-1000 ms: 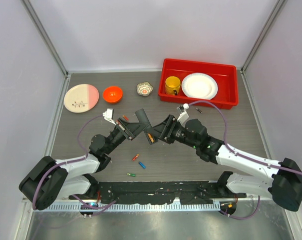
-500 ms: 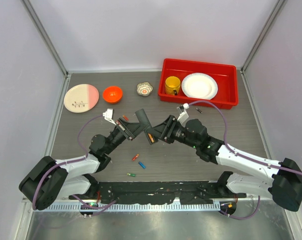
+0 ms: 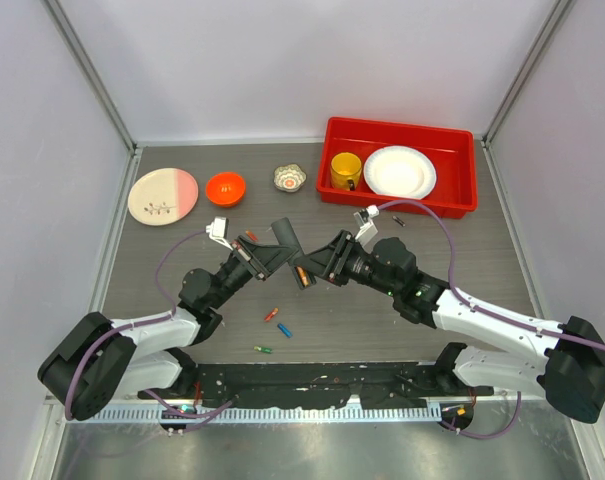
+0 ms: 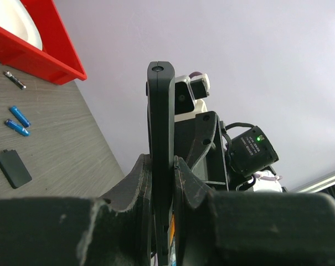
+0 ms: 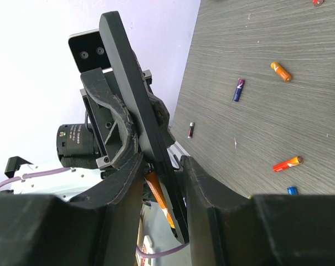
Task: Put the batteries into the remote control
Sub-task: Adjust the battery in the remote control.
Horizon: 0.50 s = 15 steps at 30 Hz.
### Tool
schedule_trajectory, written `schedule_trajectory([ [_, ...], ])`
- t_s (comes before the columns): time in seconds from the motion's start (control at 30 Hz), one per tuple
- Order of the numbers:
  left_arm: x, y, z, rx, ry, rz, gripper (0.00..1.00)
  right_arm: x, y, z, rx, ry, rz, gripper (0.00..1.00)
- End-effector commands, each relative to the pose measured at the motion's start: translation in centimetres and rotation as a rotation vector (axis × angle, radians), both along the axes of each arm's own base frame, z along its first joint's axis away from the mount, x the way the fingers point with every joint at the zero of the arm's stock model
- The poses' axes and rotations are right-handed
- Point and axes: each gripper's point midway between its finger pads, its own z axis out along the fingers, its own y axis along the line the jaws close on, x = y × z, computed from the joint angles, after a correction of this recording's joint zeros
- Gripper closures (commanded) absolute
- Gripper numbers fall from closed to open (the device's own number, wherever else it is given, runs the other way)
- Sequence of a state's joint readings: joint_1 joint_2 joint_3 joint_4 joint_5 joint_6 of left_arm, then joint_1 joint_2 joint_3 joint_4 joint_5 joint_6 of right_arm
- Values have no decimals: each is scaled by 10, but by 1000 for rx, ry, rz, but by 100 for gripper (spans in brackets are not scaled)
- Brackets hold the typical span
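The remote control (image 3: 283, 238), a slim black bar, is held up off the table between both arms. My left gripper (image 3: 263, 256) is shut on it; in the left wrist view (image 4: 163, 160) the remote (image 4: 160, 111) stands edge-on between the jaws. My right gripper (image 3: 318, 266) straddles the remote's lower end (image 5: 135, 100) and pinches an orange battery (image 5: 159, 198) against it, also seen from above (image 3: 300, 275). Loose batteries lie on the table: red (image 3: 271, 314), blue (image 3: 284, 330), green (image 3: 263, 349).
A red tray (image 3: 402, 208) at the back right holds a yellow cup (image 3: 345, 170) and a white plate (image 3: 399, 172). An orange bowl (image 3: 225, 187), a pink-and-white plate (image 3: 163, 195) and a small foil cup (image 3: 290, 178) stand at the back. A small black flat piece (image 4: 13, 168) lies near two blue batteries (image 4: 17, 122).
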<state>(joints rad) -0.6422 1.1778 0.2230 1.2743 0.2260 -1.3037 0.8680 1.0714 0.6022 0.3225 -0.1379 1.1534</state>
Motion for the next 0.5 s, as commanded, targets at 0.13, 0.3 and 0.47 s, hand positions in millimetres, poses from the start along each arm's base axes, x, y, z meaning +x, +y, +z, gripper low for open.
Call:
schedule_trajectory([
  [0.13,-16,18,80,-195,-266,31,100,-1,2,-2,-18,-21,26,63],
  [0.3,-15,16,80,-195,-264,27,100,-3,3,-3,-21,-24,41,63],
  [0.47,-15,16,81,-197,-264,27,100,-7,7,-8,-21,-17,71,64],
])
